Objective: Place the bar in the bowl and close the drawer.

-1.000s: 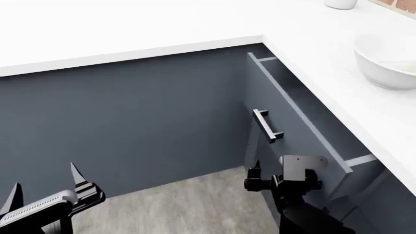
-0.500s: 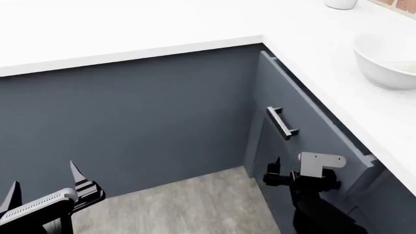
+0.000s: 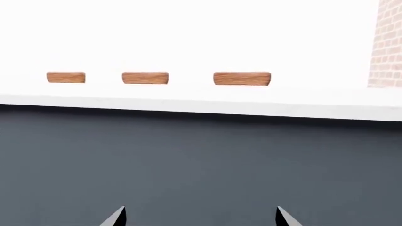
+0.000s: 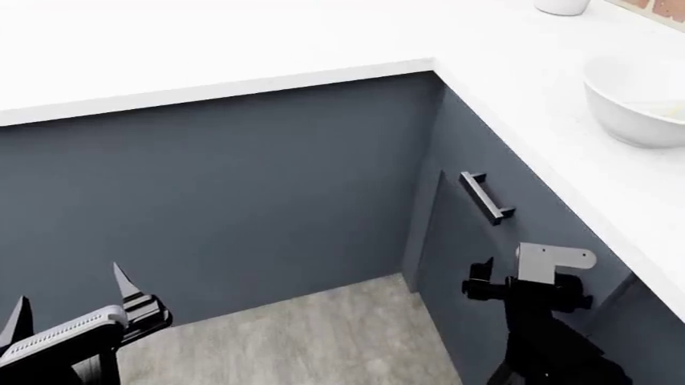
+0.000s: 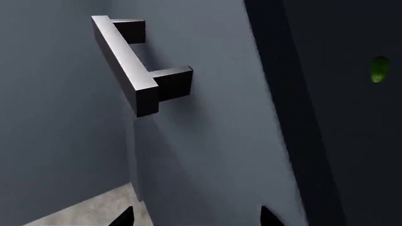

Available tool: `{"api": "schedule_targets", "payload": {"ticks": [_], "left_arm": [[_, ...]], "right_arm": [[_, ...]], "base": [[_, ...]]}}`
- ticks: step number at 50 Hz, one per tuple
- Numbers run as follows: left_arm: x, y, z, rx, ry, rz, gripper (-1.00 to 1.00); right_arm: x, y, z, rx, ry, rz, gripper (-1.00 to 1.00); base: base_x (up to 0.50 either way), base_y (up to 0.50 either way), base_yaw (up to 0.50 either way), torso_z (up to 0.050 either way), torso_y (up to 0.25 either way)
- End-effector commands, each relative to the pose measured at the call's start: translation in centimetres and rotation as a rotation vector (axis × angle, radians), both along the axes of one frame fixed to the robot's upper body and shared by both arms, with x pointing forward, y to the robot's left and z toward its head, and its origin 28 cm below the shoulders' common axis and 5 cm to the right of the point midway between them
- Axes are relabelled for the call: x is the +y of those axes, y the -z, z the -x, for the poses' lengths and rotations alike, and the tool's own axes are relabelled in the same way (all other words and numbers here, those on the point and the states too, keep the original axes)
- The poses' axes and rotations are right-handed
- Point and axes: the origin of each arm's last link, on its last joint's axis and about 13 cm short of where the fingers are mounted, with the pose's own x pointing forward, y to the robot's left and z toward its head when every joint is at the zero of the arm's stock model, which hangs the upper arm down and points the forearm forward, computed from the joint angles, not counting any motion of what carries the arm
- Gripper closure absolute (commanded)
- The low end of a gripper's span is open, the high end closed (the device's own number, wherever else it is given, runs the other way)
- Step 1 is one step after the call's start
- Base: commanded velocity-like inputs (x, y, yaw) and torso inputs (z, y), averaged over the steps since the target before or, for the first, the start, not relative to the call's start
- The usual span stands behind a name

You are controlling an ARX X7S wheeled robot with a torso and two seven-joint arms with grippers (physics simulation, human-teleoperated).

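Left wrist view: the left claw shows only as two dark fingertips well apart, with nothing between them. Ahead of it is a flat dark slate cabinet face under a white countertop, and beyond that three small wooden blocks stand in a row on a pale wall. Nothing of the task lies near this claw.

Head view: the left claw hangs low and idle, spread wide and empty, far from the drawer. The right claw is pressed up close to the drawer, just below its short bar handle; whether its fingers are parted cannot be told here. The drawer front now sits flush with the cabinet face, with no grey interior showing. One second ago it stood well out with its inner walls plain to see, and half a second ago only a thin gap remained, so the push has carried it home and the right arm has followed it inward. The white bowl rests on the counter above and beyond the right claw; a faint pale streak inside it may be the bar, though that is hard to confirm. Both halves of the task look done.

Right wrist view: two fingertips stand apart and empty, the handle just ahead and a small green item off in shadow.
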Motion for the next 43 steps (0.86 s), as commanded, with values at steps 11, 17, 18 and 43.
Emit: {"api": "schedule_targets", "payload": {"ticks": [11,17,18,43], "left_arm": [[-0.4,-0.6,-0.7,0.004,0.0,-0.017,-1.0],[-0.3,-0.3,-0.9,0.003,0.003,-0.018,-1.0],[-0.2,-0.3,-0.9,0.002,0.002,-0.018,-1.0],[-0.5,-0.3,-0.5,0.006,0.003,-0.01,-1.0]], "right_arm": [[-6.2,-1.8,0.7,-0.002,0.27,0.061,-1.0],[-7.2,-2.0,1.4,0.001,0.317,0.072,-1.0],[-7.3,-2.0,1.5,0.001,0.323,0.074,-1.0],[-9.9,-4.2,3.8,-0.008,0.462,0.119,-1.0]], "base": [[0.0,0.0,0.0,0.0,0.0],[0.0,0.0,0.0,0.0,0.0],[0.0,0.0,0.0,0.0,0.0],[0.0,0.0,0.0,0.0,0.001]]}}
